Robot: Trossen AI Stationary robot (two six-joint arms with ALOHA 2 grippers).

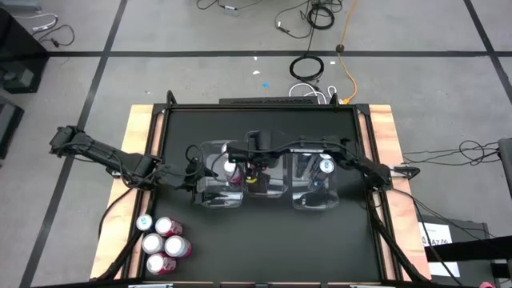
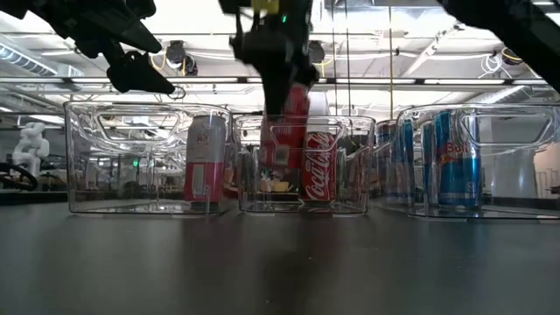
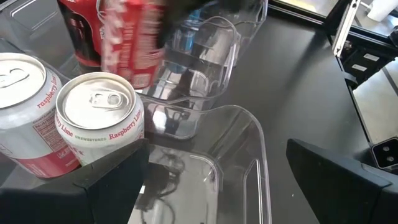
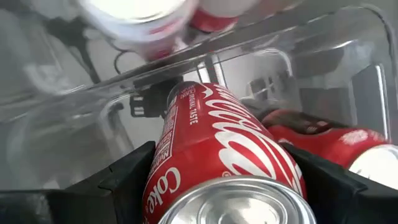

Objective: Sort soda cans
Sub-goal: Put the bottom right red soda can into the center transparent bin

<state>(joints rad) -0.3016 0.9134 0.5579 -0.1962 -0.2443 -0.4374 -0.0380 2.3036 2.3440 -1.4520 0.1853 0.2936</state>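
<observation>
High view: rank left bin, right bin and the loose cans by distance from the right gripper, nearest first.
1. Left bin: next to the right gripper.
2. Right bin: on its other side.
3. Loose cans: table's front-left corner.

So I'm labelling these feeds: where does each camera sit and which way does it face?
High view: overhead, straight down; both arms, three bins, loose cans.
Low view: table height, level across; the right gripper lowers a Coke can.
Left wrist view: past its own open fingers into the left bin.
Right wrist view: along the same Coke can between its fingers, also in the low view.
</observation>
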